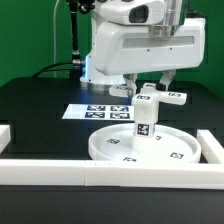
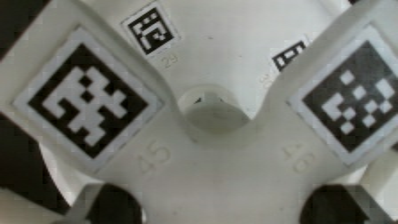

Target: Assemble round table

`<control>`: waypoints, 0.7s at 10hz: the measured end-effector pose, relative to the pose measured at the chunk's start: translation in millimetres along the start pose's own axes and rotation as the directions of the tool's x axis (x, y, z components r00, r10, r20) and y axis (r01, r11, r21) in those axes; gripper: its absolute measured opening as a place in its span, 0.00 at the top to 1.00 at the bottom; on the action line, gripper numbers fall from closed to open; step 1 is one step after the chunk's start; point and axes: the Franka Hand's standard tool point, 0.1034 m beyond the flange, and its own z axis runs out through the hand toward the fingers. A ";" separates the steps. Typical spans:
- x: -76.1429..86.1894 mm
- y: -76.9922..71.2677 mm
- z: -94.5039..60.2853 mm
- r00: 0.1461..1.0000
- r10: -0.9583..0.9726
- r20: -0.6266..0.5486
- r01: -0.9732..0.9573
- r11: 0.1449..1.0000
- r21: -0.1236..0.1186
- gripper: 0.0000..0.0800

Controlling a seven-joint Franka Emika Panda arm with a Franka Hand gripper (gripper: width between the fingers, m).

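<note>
The large rimmed disc (image 1: 178,153) lies flat on the black table near the front rail. The short cylindrical leg (image 1: 144,122) stands upright on its hub. The cross-shaped foot (image 1: 166,96) sits on top of the leg. My gripper (image 1: 150,86) is directly over it, jaws on either side of its centre. In the wrist view the foot (image 2: 214,110) fills the frame, showing its central boss and tags. Its white centre spans the gap between my dark fingertips (image 2: 103,203). The gripper (image 2: 222,205) is shut on the foot.
The marker board (image 1: 98,111) lies flat behind the disc, toward the exterior view's left. White border rails run along the front (image 1: 60,169) and the exterior view's right (image 1: 212,148). A green wall and a black cable stand behind the arm.
</note>
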 end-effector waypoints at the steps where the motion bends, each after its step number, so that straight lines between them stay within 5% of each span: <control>1: -0.4 0.3 0.4 0.995 0.103 -0.005 -0.103 0.994 0.020 0.45; 4: 2.6 0.7 0.8 0.921 0.388 -0.023 -0.386 0.920 0.063 0.45; 7: 4.8 -0.1 0.4 0.829 0.559 -0.024 -0.557 0.828 0.069 0.45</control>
